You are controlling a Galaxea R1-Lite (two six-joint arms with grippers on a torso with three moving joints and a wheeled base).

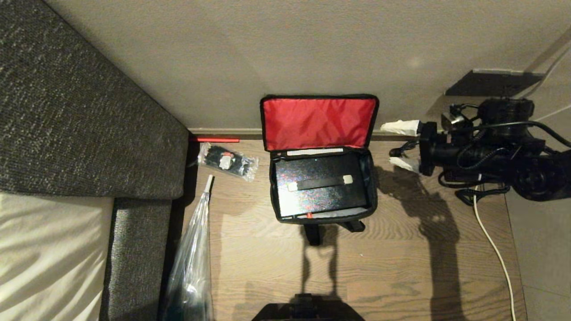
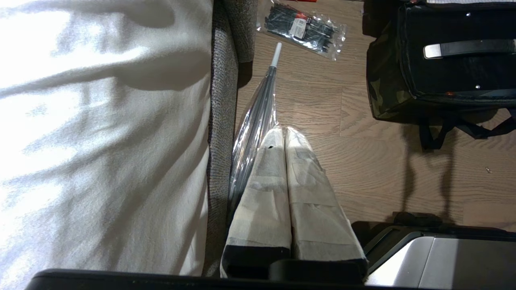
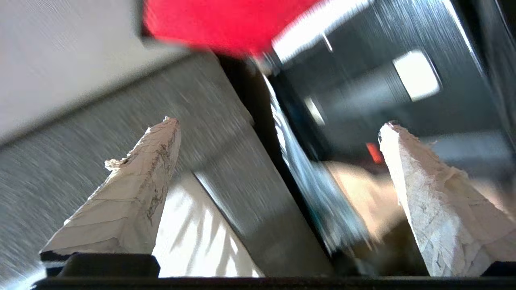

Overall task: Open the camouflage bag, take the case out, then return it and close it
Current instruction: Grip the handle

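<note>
A wooden floor (image 1: 401, 267) runs up to a pale wall, with a grey sofa (image 1: 80, 111) at the robot's left. The camouflage bag (image 1: 371, 178) sits on the floor against the wall, its red-lined lid standing open. The case (image 1: 319, 183) lies inside it, handle up. The right pincer (image 1: 403, 145) hangs just beside the bag's right side, fingers wide apart and holding nothing. The left pincer (image 2: 284, 133) is well apart from the bag, by the sofa, fingers pressed together. A packet of black ties (image 1: 228, 161) lies left of the bag.
</note>
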